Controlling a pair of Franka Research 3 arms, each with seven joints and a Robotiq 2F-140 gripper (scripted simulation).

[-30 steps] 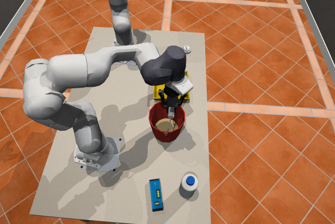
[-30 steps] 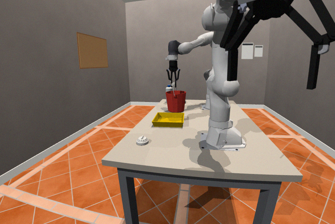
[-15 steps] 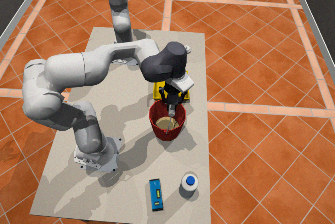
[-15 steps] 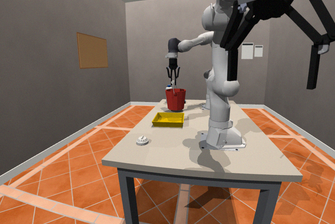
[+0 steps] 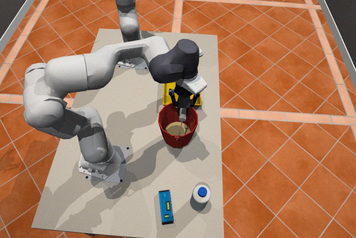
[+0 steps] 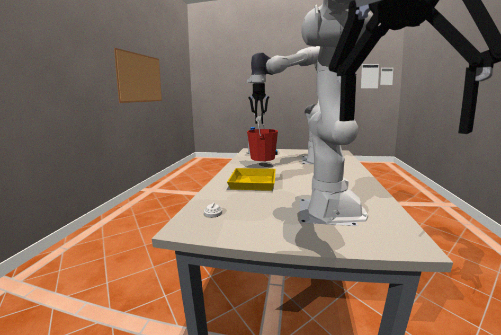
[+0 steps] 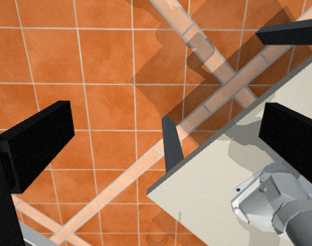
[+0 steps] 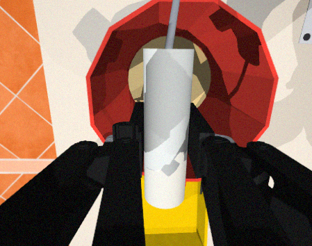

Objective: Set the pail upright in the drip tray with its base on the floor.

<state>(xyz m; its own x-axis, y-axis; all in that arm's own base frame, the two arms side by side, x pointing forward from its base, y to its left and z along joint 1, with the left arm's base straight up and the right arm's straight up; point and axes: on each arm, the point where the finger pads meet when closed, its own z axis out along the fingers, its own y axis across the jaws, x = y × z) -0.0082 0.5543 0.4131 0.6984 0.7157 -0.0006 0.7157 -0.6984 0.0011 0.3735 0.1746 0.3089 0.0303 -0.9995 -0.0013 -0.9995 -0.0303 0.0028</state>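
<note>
The red pail (image 5: 169,139) (image 6: 262,147) (image 8: 249,90) hangs upright in the air, a little above the table, with a dark shadow below its base. It is beside the yellow drip tray (image 5: 164,94) (image 6: 250,186) (image 8: 170,236), not over its floor; in the exterior view it is behind the tray. My right gripper (image 5: 182,110) (image 6: 259,120) (image 8: 163,118) is shut on the white grip of the pail's raised wire handle. A tan round surface shows inside the pail. My left gripper (image 6: 406,124) (image 7: 167,119) is open and empty, high up and far from pail and tray.
On the table (image 5: 137,200) (image 6: 250,238) a white dial timer (image 5: 201,52) (image 6: 212,210) sits beyond the tray from the pail. A white bottle (image 5: 201,195) with a blue cap and a blue spirit level (image 5: 165,207) lie on the pail's other side. Both arm bases stand along one long side.
</note>
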